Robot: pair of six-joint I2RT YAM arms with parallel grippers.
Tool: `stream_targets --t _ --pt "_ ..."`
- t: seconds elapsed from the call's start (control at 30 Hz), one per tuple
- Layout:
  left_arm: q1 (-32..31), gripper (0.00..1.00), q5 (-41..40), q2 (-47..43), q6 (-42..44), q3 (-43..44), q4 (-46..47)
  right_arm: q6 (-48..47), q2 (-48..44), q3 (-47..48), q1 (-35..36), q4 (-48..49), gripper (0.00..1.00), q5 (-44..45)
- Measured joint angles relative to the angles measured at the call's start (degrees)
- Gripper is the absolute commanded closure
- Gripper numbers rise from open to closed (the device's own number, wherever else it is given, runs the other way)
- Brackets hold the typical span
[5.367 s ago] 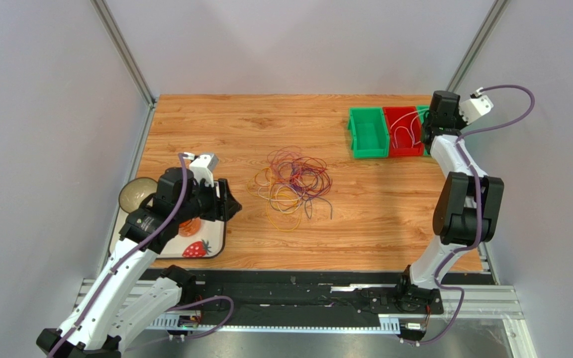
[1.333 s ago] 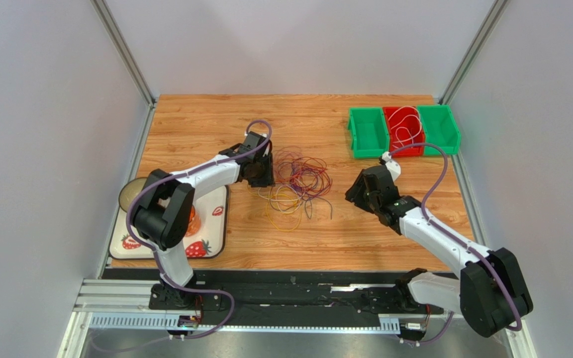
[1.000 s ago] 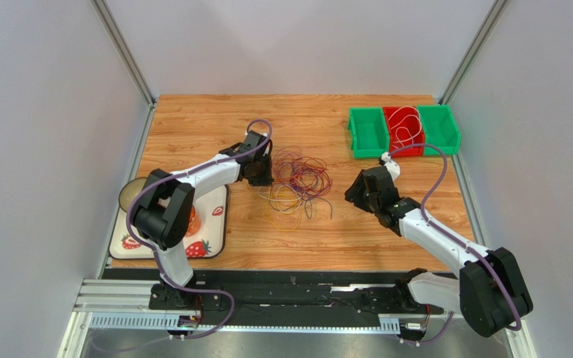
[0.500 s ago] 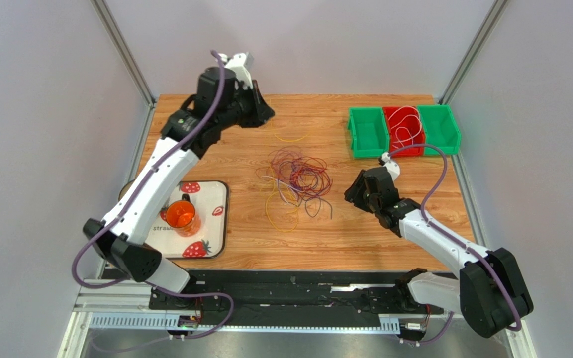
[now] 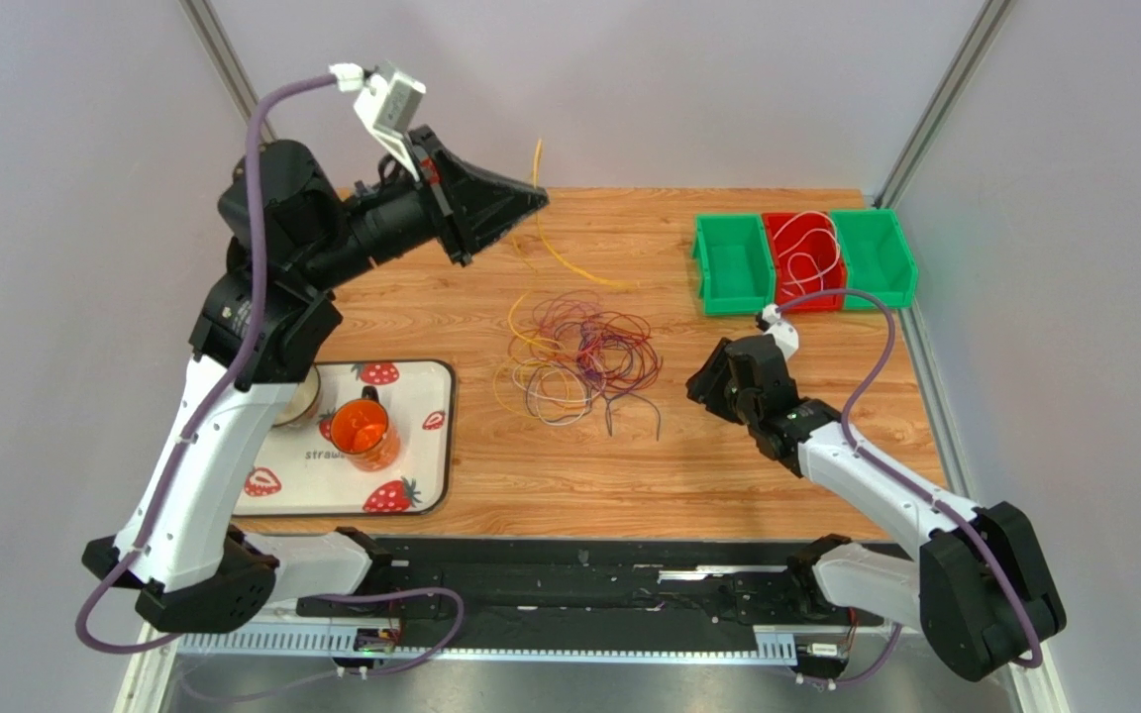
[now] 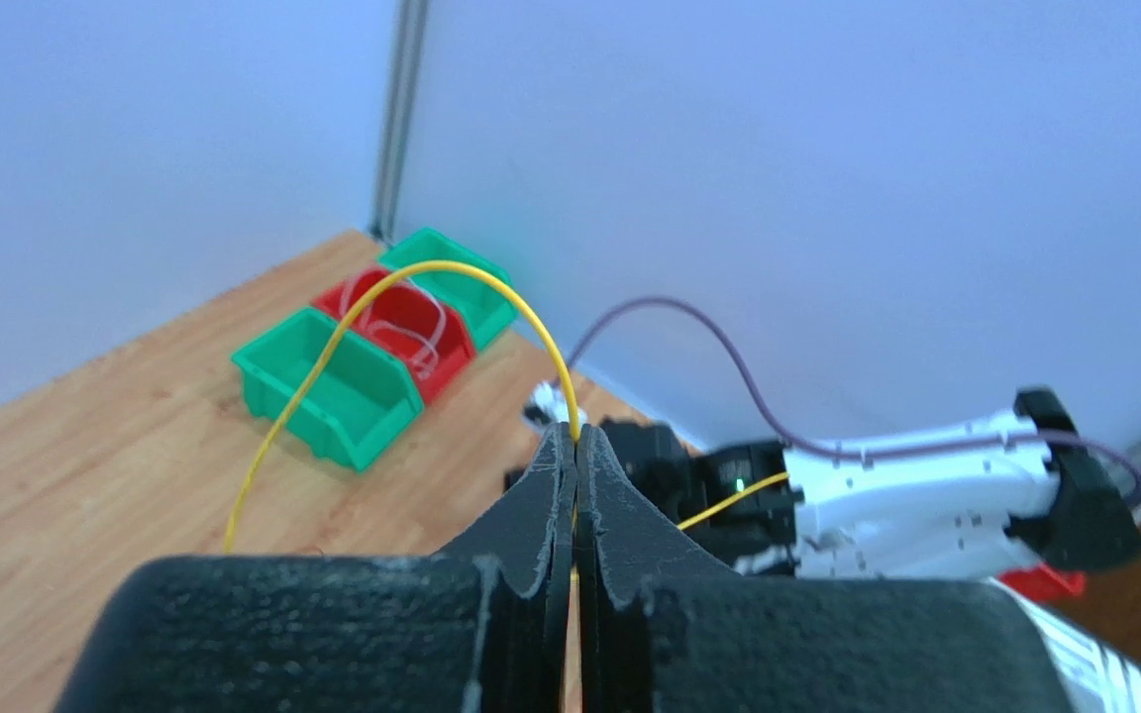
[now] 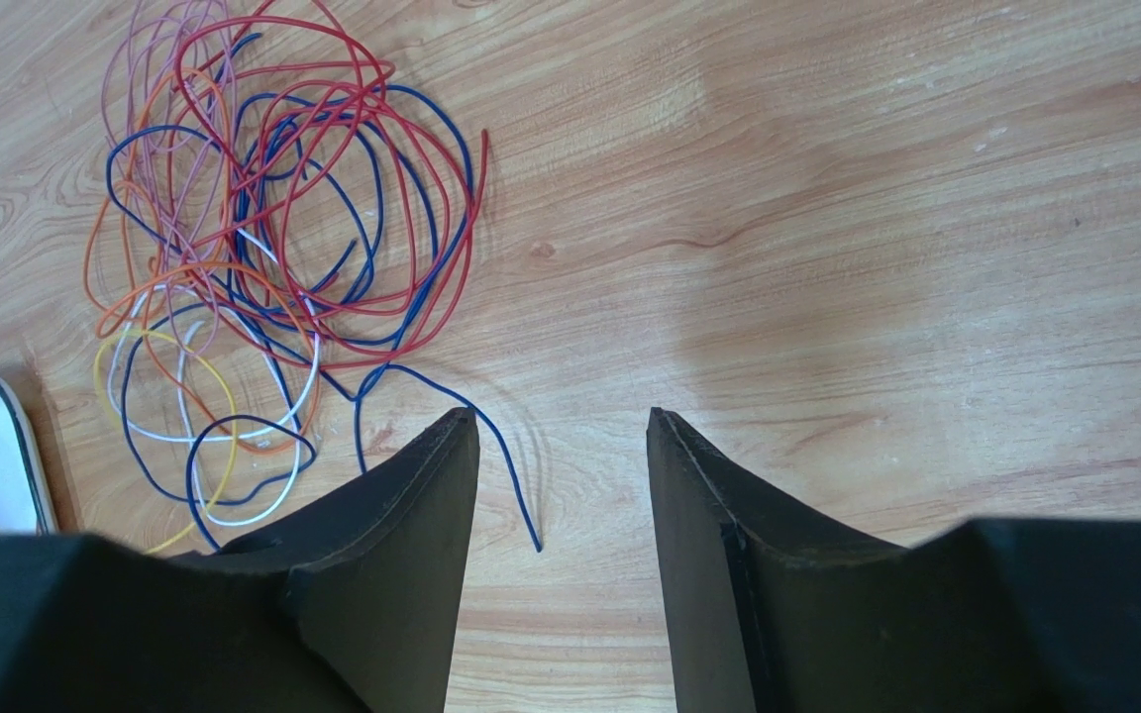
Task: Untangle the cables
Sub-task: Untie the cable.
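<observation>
— What could be spoiled?
— A yellow wire (image 6: 428,269) is clenched in the raised left tool (image 6: 577,453); if snagged, the cables (image 5: 592,354) below could be dragged. The right tool (image 7: 554,431) is held released beside them.

White links (image 5: 212,446), blk joints (image 5: 294,223), purple cables (image 6: 666,302), blk L tool (image 6: 577,443), R tool (image 7: 554,424)

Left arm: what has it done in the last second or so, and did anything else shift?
The left gripper, jaws shut on a yellow cable, rose from the left edge of the tangle up toward the back-left corner, lifting that cable with it. The right gripper stayed put to the right of the tangle, jaws open. The bins and tray are unchanged.
</observation>
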Motion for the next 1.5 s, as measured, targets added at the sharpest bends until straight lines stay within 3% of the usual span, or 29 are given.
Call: stream_targets --t 0.13,0.27,0.43,0.53,0.77,1.13,1.33,1.5 --pt "-0.02 1.00 6.29 -4.17 -0.72 -14.19 6.51 -0.02 -0.98 -0.04 0.00 0.02 0.51 -0.02" --pt "-0.17 1.00 7.37 -5.16 -1.11 -29.86 8.83 -0.46 -2.32 -0.02 0.00 -0.90 0.51 -0.15" --pt "-0.17 1.00 1.73 -5.62 -1.62 -46.10 7.17 -0.61 -4.83 0.13 0.00 -4.61 0.51 0.02" --pt "-0.17 1.00 -3.52 -7.06 -2.36 -50.97 5.07 -0.59 -6.47 0.24 -0.02 -6.14 0.51 -0.15" --pt "-0.15 1.00 -14.47 -7.02 -3.76 -52.81 3.21 -0.26 -6.51 0.35 -0.04 -6.78 0.51 -1.75" --pt "-0.17 1.00 -22.47 9.90 -5.95 -50.88 1.38 -1.73 -4.66 0.48 2.78 -6.71 0.51 -4.22" --pt "-0.15 1.00 -24.17 17.64 -6.08 -48.72 0.48 -6.36 -3.65 6.34 6.51 -6.56 0.50 -9.40" --pt "-0.17 1.00 -24.70 20.70 -6.08 -48.76 0.70 -11.04 5.95 16.74 8.81 -5.79 0.50 -16.39"
